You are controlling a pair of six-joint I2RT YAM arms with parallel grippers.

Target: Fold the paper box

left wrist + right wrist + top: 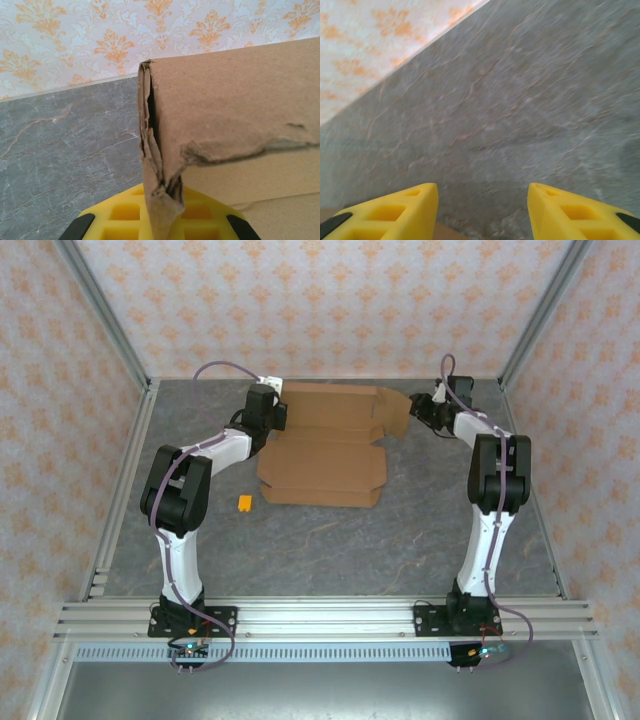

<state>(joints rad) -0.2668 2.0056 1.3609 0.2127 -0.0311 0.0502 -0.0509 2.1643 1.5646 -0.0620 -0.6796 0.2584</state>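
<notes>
Left arm [185, 500]: white links, black joints
Right arm [495, 490]: same white-and-black build
Cables [225, 367]: mauve
Right gripper [482, 189]: yellow recessed fingers [395, 212], black trim
Bases [190, 620]: black, on the rail [320, 612]

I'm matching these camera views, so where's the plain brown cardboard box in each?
Top external: plain brown cardboard box, centre, toward the back.
Left wrist: right half, its crumpled edge pinched in the left tool.
Right wrist: tan sliver at the bottom edge, probably it.
Shared landmark: grey marbled tabletop.
</notes>
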